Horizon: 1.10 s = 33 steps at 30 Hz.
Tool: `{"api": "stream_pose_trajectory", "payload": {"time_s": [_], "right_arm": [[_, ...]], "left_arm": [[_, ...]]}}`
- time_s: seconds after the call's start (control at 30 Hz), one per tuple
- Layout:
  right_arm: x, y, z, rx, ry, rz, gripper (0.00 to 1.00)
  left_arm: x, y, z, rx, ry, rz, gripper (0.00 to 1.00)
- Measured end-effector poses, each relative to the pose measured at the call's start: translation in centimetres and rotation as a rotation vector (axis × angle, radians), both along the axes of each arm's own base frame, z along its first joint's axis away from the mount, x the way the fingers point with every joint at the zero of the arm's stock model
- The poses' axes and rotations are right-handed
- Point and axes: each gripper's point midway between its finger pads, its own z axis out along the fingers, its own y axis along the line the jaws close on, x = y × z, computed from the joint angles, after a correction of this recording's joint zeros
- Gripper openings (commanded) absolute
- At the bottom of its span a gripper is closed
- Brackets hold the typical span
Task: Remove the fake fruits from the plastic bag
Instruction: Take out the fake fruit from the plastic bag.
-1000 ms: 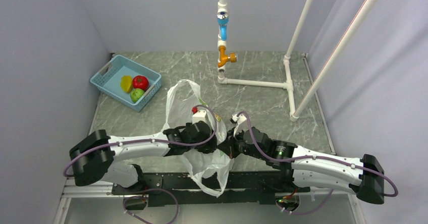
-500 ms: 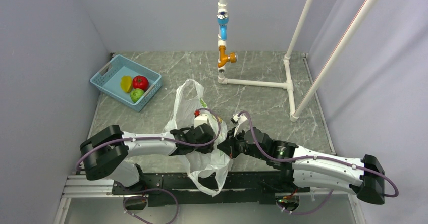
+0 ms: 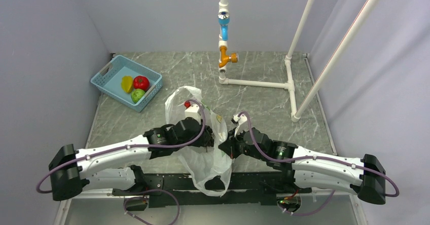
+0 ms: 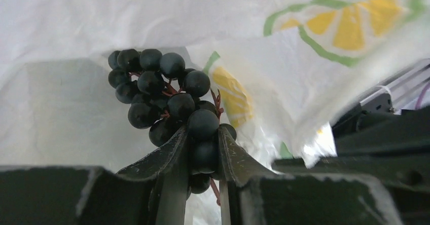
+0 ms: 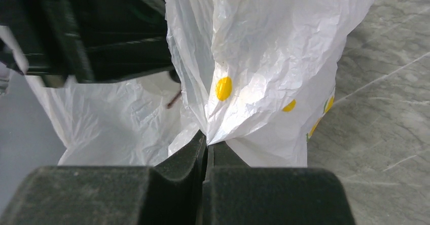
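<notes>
R gripper [image 5: 207, 146]: fingers pinched tight on fold of plastic bag [image 5: 263, 58], holding it up

L gripper [image 4: 203, 144] inside bag, fingers squeezed on low grapes of dark bunch [image 4: 162, 98]; most of bunch sticks out past tips

Risk: grip on only a few grapes, so bunch may slip or swing off when pulled out

Thin bag wall close by, may snag stems & come along

Far off: blue basket [image 3: 109, 80] w/ red fruit [image 3: 141, 82], yellow fruit [image 3: 126, 83], green fruit [image 3: 137, 95] inside, well apart from bag
</notes>
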Motion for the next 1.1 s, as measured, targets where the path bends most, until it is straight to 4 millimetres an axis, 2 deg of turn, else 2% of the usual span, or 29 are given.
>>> {"api": "stream_pose_trajectory", "payload": {"time_s": [0.37, 0.53, 0.67, 0.83, 0.97, 1.1], "right_arm": [[0.7, -0.7, -1.7, -0.074, 0.005, -0.048, 0.00], [1.1, -0.9, -2.0, -0.091, 0.000, -0.072, 0.00], [1.9, -1.4, -2.0, -0.110, -0.005, -0.117, 0.00], [4.1, -2.8, -1.8, -0.157, 0.002, -0.218, 0.00], [6.6, -4.9, -2.0, -0.211, 0.018, -0.332, 0.00], [7.9, -7.0, -2.4, -0.264, 0.032, -0.413, 0.00]], "left_arm": [[-1.3, 2.0, 4.9, -0.124, -0.050, -0.010, 0.11], [-2.3, 2.2, 6.5, -0.176, -0.048, -0.049, 0.13], [-3.3, 2.0, 8.5, -0.236, -0.051, -0.100, 0.13], [-4.4, 1.3, 12.2, -0.313, -0.074, -0.176, 0.14], [-4.9, 1.2, 15.7, -0.357, -0.119, -0.226, 0.14], [-5.2, 1.8, 19.9, -0.378, -0.190, -0.262, 0.12]]}}
